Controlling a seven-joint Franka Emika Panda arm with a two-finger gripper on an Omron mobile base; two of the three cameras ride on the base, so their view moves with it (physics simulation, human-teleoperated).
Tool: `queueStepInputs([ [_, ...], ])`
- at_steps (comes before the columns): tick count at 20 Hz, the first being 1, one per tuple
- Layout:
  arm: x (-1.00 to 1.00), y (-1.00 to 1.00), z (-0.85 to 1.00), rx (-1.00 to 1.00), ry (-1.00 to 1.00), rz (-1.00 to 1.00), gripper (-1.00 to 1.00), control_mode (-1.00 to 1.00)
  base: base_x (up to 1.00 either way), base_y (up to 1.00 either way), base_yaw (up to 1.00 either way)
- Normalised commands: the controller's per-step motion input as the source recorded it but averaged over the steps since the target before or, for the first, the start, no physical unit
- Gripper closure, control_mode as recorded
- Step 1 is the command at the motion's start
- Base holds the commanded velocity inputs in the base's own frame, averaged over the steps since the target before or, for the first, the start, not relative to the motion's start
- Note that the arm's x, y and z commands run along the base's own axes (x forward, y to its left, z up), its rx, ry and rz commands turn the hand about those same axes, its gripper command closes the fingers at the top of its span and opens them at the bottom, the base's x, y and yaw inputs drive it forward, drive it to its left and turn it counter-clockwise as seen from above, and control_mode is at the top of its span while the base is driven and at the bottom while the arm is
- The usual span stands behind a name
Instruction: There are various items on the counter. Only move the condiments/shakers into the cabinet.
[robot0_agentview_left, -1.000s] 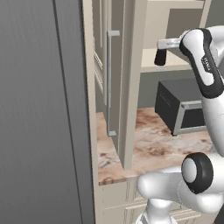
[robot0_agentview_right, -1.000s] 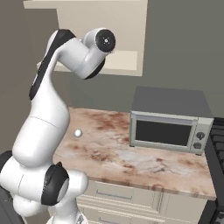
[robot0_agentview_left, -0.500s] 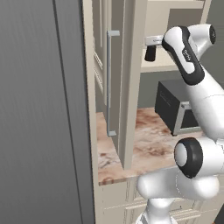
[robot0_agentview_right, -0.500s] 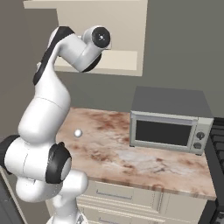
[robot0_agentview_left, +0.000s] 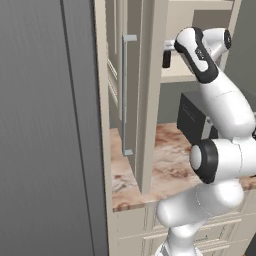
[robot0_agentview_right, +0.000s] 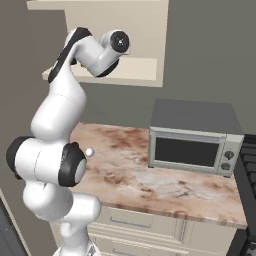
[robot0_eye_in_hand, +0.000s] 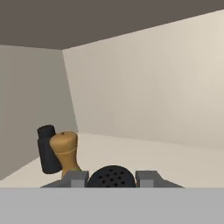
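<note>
My gripper (robot0_eye_in_hand: 113, 179) is inside the cream-beige cabinet (robot0_eye_in_hand: 144, 87), low over its shelf (robot0_eye_in_hand: 153, 155). It is shut on a black shaker (robot0_eye_in_hand: 113, 174), whose round perforated cap sits between the fingers. On the shelf ahead to the left stand a golden-tan knobby shaker (robot0_eye_in_hand: 65, 149) and, just behind it, a black narrow-capped shaker (robot0_eye_in_hand: 47, 148). In the left base view the gripper (robot0_agentview_left: 167, 56) reaches past the open cabinet door (robot0_agentview_left: 150, 90) over the shelf (robot0_agentview_left: 177, 76). The marbled counter (robot0_agentview_right: 145, 175) lies below.
The open door with its grey bar handle (robot0_agentview_left: 125, 95) stands close on the hand's left. A dark grey microwave (robot0_agentview_right: 192, 137) sits on the counter at the right. A small white round item (robot0_agentview_right: 89, 152) lies beside my arm. A tall grey panel (robot0_agentview_left: 45, 125) fills the left.
My hand has swung left with the black shaker, from in front of the shelf to deeper inside the cabinet recess. The arm's upper joints have turned with it.
</note>
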Motion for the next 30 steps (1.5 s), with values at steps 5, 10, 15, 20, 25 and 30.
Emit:
queueStepInputs([
  [5, 0.47, 0.00, -0.24, 0.00, 0.01, 0.00, 1.00, -1.00, 0.00, 0.00, 0.00],
  [10, 0.48, 0.00, -0.24, 0.00, 0.00, 0.00, 1.00, -1.00, 0.00, 0.00, 0.00],
  [15, 0.51, 0.00, -0.20, 0.00, 0.00, 0.00, 1.00, -1.00, 0.00, 0.00, 0.00],
  [20, 0.41, 0.00, -0.18, 0.00, 0.00, 0.00, 1.00, -1.00, 0.00, 0.00, 0.00],
  [25, 0.01, 0.00, -0.13, 0.00, 0.00, 0.00, -1.00, -1.00, 0.00, 0.00, 0.00],
  [30, -0.02, 0.00, 0.00, 0.00, 0.00, 0.00, -1.00, -1.00, 0.00, 0.00, 0.00],
])
